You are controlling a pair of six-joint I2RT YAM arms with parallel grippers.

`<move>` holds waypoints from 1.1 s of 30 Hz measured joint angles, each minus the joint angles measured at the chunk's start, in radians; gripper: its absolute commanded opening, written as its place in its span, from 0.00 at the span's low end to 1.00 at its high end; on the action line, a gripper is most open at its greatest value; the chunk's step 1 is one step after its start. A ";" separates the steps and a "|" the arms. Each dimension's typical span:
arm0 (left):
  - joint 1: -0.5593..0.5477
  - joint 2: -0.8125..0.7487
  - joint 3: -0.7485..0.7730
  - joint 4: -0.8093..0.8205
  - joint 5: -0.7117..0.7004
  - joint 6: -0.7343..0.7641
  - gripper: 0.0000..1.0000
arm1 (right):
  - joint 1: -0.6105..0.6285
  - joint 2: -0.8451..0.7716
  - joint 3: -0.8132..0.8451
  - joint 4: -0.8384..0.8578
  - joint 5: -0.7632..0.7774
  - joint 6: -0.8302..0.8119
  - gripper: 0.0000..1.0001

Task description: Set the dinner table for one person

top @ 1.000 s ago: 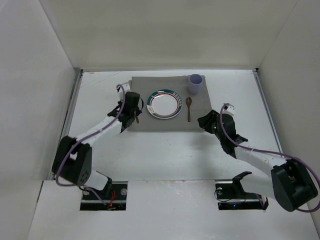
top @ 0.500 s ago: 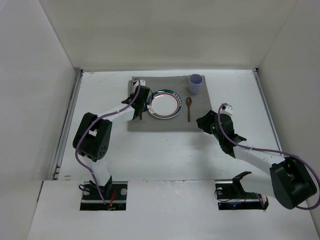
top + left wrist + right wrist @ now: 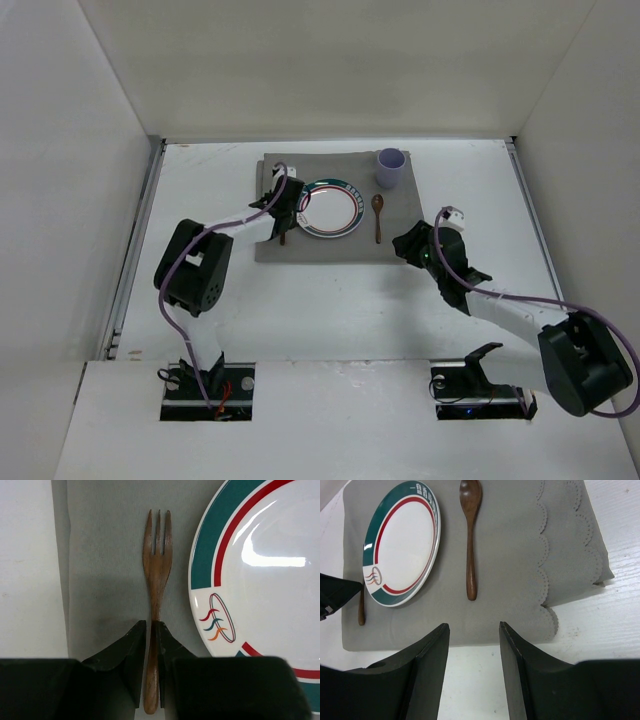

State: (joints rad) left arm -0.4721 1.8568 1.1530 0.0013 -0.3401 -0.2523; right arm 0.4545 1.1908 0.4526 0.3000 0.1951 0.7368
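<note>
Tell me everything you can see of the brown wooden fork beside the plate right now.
The dark brown wooden fork looks like one smooth carved piece with three tines and a slim handle. It lies lengthwise along the grey cloth mat, tines pointing away from the left gripper, whose black fingers pinch the handle near its lower end. It runs alongside the green-and-red-rimmed white plate, on its left, with a narrow strip of mat between them.

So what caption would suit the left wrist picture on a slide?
The left gripper pinches a wooden fork by its handle, beside the green-and-red-rimmed plate on the grey mat.
</note>
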 measured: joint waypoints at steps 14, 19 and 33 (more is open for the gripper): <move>-0.003 -0.071 -0.050 -0.010 0.003 -0.067 0.60 | 0.005 0.001 0.005 0.000 0.007 0.000 0.53; -0.011 -0.259 -0.136 -0.008 -0.016 -0.108 0.96 | 0.005 -0.005 0.005 0.000 0.017 0.000 0.54; 0.203 -1.008 -0.722 0.054 -0.188 -0.390 1.00 | -0.084 -0.354 -0.149 0.016 0.218 0.058 0.58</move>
State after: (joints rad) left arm -0.2687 0.8490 0.4313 0.0555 -0.5278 -0.6422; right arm 0.3702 0.8364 0.3035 0.3164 0.4129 0.7944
